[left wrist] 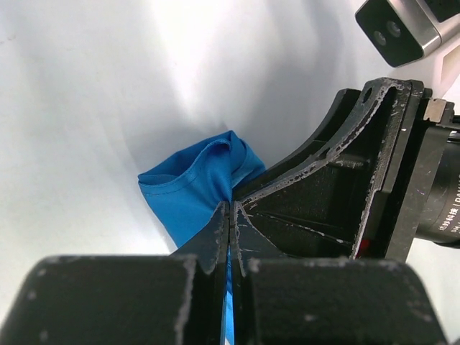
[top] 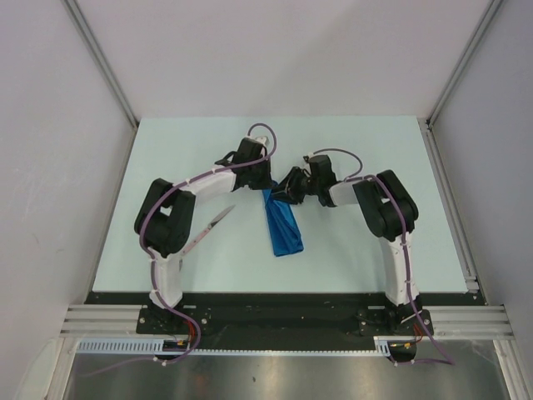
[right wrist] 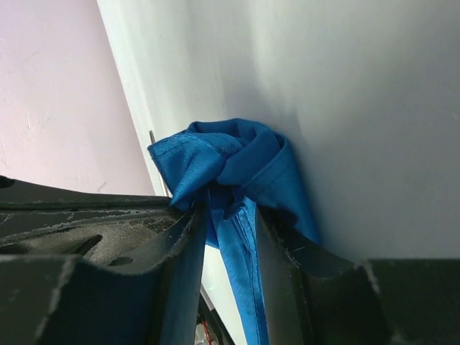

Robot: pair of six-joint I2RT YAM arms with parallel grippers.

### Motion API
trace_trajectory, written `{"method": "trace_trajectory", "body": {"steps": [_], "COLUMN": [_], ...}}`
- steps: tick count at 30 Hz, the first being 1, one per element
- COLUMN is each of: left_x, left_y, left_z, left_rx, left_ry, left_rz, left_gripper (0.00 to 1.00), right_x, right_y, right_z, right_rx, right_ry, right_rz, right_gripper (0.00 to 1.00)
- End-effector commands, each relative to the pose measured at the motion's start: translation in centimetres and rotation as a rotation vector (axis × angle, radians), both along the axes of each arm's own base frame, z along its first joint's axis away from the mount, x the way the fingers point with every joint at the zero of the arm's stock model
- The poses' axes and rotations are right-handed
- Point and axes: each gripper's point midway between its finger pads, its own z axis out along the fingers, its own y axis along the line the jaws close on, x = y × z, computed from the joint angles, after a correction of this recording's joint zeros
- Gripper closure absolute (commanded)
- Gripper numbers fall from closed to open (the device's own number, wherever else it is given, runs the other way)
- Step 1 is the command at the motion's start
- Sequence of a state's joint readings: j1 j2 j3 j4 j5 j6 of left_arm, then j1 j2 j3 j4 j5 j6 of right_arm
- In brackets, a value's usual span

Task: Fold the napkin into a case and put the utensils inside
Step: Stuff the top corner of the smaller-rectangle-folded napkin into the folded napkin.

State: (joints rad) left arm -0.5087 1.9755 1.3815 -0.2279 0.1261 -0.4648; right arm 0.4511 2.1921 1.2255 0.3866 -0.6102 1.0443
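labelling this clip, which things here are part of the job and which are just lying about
Job in hand: napkin, utensil, left gripper pinching the napkin, right gripper straddling it.
Not part of it: table, frame rails.

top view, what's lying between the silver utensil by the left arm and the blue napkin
Nothing. The top view shows only bare table between the utensil and the napkin.

One blue napkin (top: 281, 227) is counted, one silvery utensil (top: 210, 228) can be made out (any more can't be told apart tbh), two grippers are seen, left gripper (left wrist: 230, 210) and right gripper (right wrist: 228, 215), plus one table (top: 375, 167)
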Motion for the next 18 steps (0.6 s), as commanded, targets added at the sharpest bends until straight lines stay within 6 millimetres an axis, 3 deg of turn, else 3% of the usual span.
{"method": "trace_trajectory", "body": {"steps": [1,3,7,10,12,15,18], "left_x": [-1.1,-1.1,-1.0,-1.0,-1.1,-1.3,-1.4], "left_y": [-0.4,-0.4,-0.4,-0.4,-0.4,-0.5,-0.6], "left_z": [0.1,0.2,0.2,0.1,0.0,-0.1,-0.3], "left_rx": [-0.014,-0.015,-0.012,-0.011,-0.01,-0.021,-0.027], "left_ry": [0.022,0.021,0.019,0.019,0.02,0.024,0.028], "left_rz": [-0.018,-0.017,-0.022,-0.023,-0.024,-0.027,-0.027], "left_gripper": [1.0,1.0,1.0,1.0,1.0,1.0,1.0], "right_x": [-1.4,-1.7,-2.0,-2.0,-1.8,-1.3,-0.9], "right_y": [-0.3,-0.4,-0.5,-0.7,-0.9,-0.9,-0.2], "right_z": [1.4,1.5,1.4,1.2,0.5,-0.4,-1.0], "right_rx": [-0.005,-0.001,0.037,0.033,0.026,0.016,0.011], "right_ry": [-0.038,-0.042,-0.03,-0.031,-0.019,-0.012,-0.001], "right_rz": [0.042,0.043,0.044,0.035,0.027,0.011,-0.001], "right_gripper": [0.61,0.62,0.76,0.81,0.92,1.0,1.0]}}
